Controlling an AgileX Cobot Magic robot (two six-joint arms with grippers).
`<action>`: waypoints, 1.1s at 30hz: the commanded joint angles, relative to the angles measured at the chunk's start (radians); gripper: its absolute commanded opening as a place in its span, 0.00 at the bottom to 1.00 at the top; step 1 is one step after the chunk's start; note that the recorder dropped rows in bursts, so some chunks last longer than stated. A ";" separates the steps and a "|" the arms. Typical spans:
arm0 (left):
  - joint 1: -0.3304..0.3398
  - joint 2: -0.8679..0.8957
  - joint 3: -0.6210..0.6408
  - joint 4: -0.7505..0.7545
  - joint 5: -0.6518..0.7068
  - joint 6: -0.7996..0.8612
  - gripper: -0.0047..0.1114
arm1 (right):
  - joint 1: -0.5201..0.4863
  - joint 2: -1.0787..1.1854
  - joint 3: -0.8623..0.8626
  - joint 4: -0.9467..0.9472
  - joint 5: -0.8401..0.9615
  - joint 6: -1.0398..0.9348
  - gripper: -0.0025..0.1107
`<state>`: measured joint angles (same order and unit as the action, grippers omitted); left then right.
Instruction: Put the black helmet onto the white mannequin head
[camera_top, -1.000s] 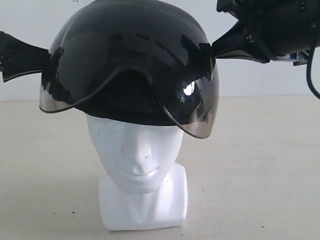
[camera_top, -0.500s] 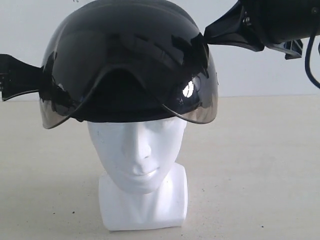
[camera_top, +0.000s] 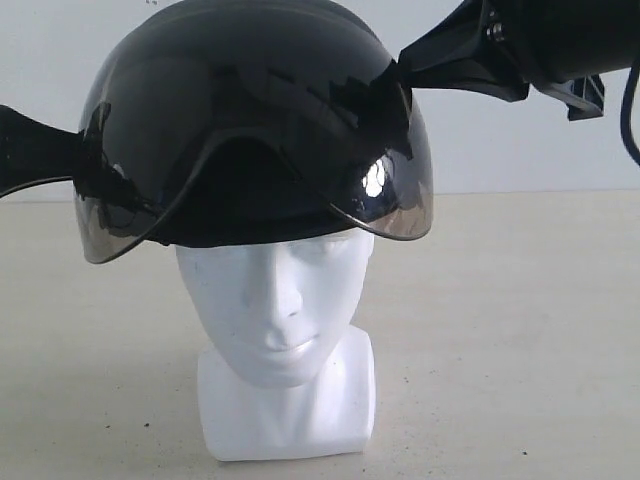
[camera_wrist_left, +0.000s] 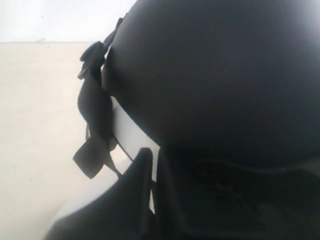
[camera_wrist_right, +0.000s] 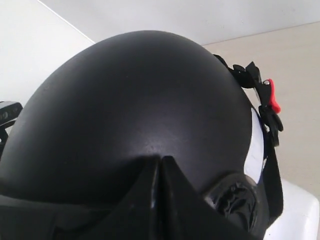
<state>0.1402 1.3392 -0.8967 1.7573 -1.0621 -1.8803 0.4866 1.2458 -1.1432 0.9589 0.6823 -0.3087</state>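
The black helmet (camera_top: 250, 110) sits over the crown of the white mannequin head (camera_top: 280, 300), whose face shows below the smoky visor (camera_top: 400, 215). My left gripper (camera_top: 85, 165) presses against the helmet's left side edge, and my right gripper (camera_top: 400, 75) presses against its upper right side. Up close in the left wrist view, the left gripper (camera_wrist_left: 154, 162) is pressed shut against the helmet (camera_wrist_left: 215, 75), with a strip of white head (camera_wrist_left: 127, 132) beside it. The right gripper (camera_wrist_right: 160, 162) is likewise shut on the matte shell (camera_wrist_right: 135, 100).
The head's squarish base stands on a beige table (camera_top: 520, 330) before a white wall. Chin straps with a red buckle (camera_wrist_right: 272, 97) hang off the helmet's back side. A black cable (camera_top: 630, 110) droops from the right arm.
The helmet has rolled: its right side rose and its left side dropped. The right gripper moved up and left, and the left gripper moved down a little.
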 joint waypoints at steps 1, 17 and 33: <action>0.001 -0.007 -0.027 -0.013 -0.041 -0.010 0.08 | 0.013 -0.002 0.003 -0.040 0.085 0.024 0.02; 0.078 -0.071 -0.028 -0.013 -0.019 -0.056 0.08 | 0.011 -0.112 0.005 -0.524 0.034 0.395 0.02; -0.028 -0.269 -0.156 -0.013 -0.112 -0.221 0.08 | 0.011 -0.078 -0.385 -0.461 0.311 0.162 0.02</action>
<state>0.1394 1.0471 -1.0327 1.7553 -1.1822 -2.0746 0.4971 1.1129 -1.4876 0.3285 0.9716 -0.0731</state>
